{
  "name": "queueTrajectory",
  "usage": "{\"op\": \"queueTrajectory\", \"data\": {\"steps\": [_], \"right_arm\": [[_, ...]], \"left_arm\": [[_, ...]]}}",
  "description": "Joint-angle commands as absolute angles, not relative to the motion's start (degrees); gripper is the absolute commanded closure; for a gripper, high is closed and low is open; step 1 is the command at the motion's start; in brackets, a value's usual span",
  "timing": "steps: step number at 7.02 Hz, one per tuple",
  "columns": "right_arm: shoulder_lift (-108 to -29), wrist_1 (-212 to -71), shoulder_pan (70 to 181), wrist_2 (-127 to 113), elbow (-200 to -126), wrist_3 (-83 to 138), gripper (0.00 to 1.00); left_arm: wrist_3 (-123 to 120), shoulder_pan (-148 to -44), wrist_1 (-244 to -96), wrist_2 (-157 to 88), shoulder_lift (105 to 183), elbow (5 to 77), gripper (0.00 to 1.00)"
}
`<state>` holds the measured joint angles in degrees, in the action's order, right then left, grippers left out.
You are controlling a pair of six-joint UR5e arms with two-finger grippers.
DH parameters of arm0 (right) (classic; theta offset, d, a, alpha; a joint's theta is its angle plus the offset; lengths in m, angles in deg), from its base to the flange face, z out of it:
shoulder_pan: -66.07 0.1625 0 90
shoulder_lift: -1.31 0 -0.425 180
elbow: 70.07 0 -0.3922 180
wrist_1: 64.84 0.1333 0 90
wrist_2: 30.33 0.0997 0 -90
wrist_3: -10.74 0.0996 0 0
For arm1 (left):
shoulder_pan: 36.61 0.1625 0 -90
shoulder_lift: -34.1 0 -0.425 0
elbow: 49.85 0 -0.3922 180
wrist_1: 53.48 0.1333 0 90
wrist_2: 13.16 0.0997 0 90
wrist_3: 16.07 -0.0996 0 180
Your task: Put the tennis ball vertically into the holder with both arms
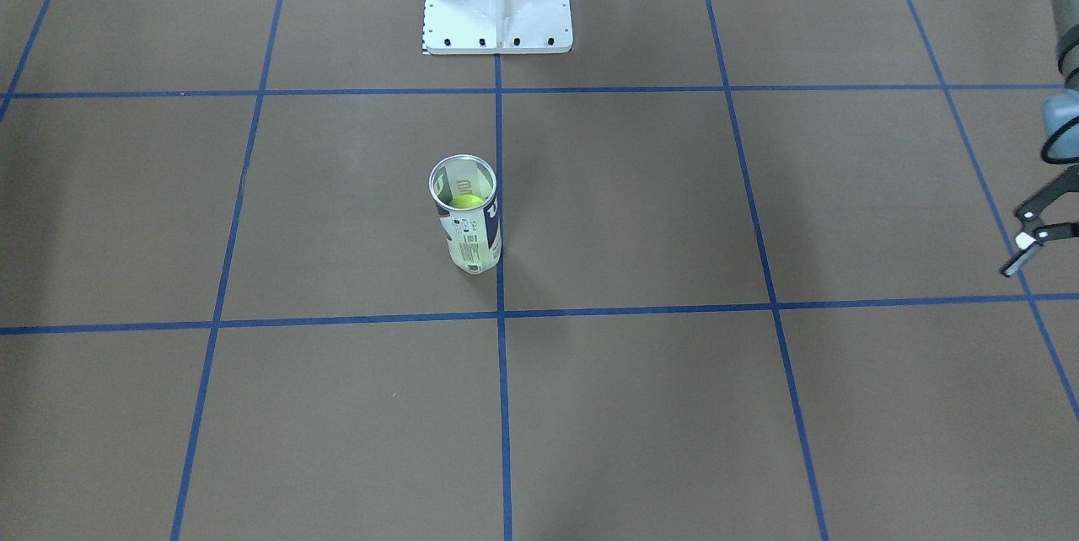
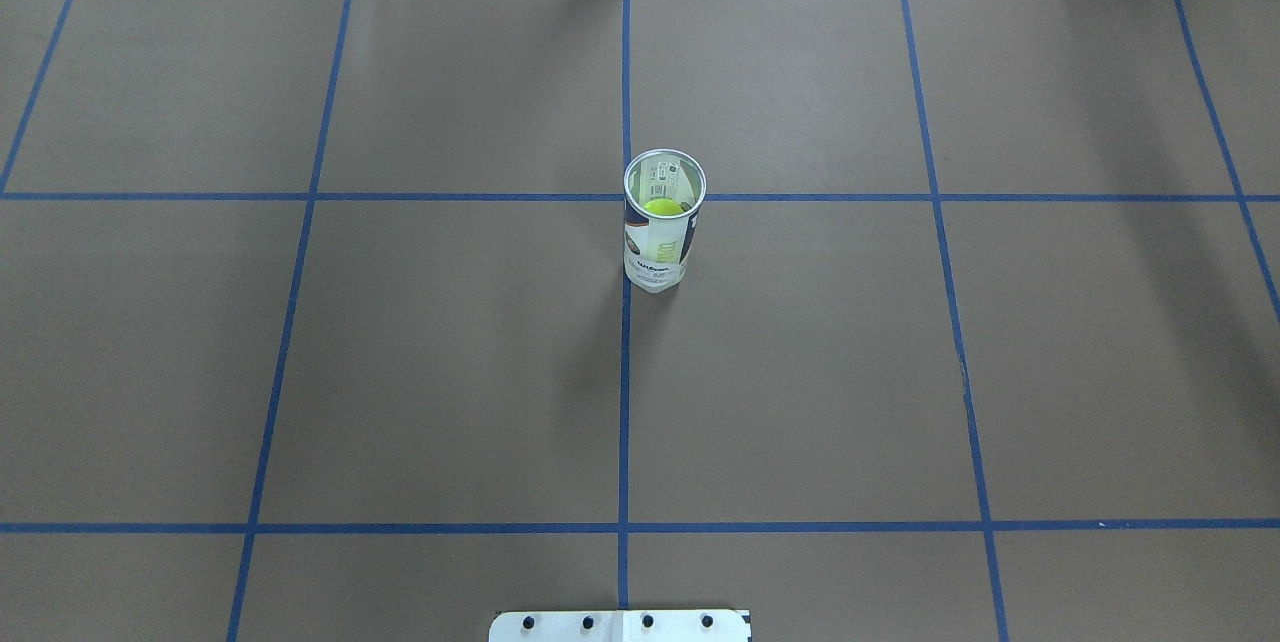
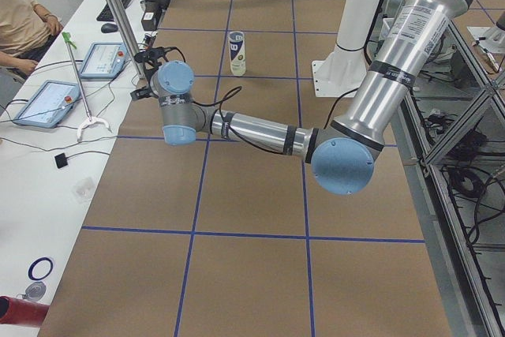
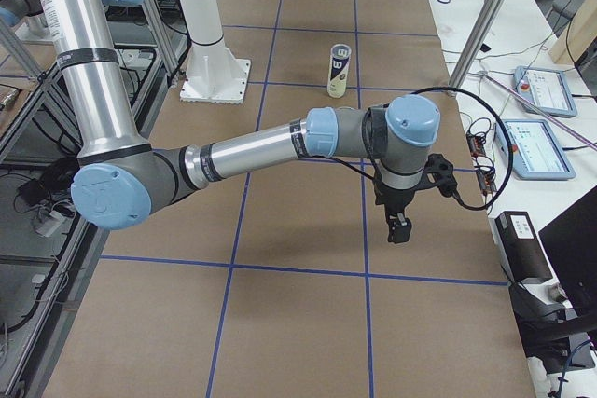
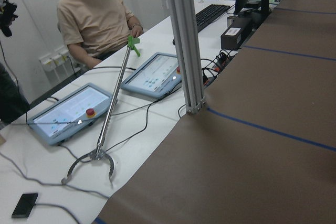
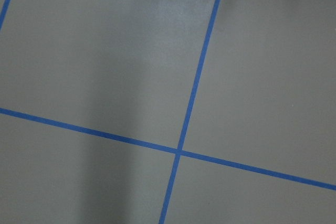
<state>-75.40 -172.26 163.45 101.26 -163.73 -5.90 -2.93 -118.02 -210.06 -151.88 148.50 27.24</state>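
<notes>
- Well, facing the robot: the clear plastic cylindrical tennis-ball can [image 1: 469, 231] with its white and navy label stands upright on the brown paper-covered table [image 1: 674, 187]. Its long axis is vertical and its open mouth faces up. The fuzzy yellow-green tennis ball [image 1: 466, 201] sits down inside it. The black left pincer [image 1: 1022, 239] is cut by the frame's edge, and I cannot tell whether its fingers are apart or together. The can lies well off to its side
- From overhead: neither pincer shows. The can, ringed by a thin bright rim, stands just beside a blue tape line [image 2: 624, 372]
- From the left end: the grey and silver left arm [image 3: 252, 128] stretches high toward the operators' edge, and the can stands well apart from its pincer, back over the table's middle
- From the right end: the black right pincer [image 4: 399, 226] hangs pointing down from the right arm [image 4: 252, 151]. The can is well apart from it, farther along the table and toward the robot's side. This view does not show whether the fingers are apart or together
- Left wrist: the camera looks past the table's edge at a white desk [image 5: 47, 161], with no fingers and no can in view
- Right wrist: only matte paper and crossing tape beneath, no fingers
- Judgement: the ball looks home, and neither arm is plainly nearer. The smooth, thin-walled tube would tip easily under a sideways touch
</notes>
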Motion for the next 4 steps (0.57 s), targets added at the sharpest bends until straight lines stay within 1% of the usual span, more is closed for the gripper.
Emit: {"op": "queueTrajectory", "data": {"steps": [1, 3, 4], "right_arm": [[-76.9, -172.2, 164.3, 101.2, -163.8, -6.1, 0.01], [-77.5, -172.2, 164.4, 101.2, -163.8, -6.1, 0.01], [-77.7, -172.2, 164.3, 101.2, -163.8, -6.1, 0.01]], "left_arm": [[-11.4, -123.3, -201.9, -153.3, 145.0, 28.5, 0.01], [-28.9, -125.7, -190.4, -147.3, 144.6, 28.7, 0.01], [-34.0, -125.6, -187.6, -141.7, 143.9, 28.8, 0.01]]}}
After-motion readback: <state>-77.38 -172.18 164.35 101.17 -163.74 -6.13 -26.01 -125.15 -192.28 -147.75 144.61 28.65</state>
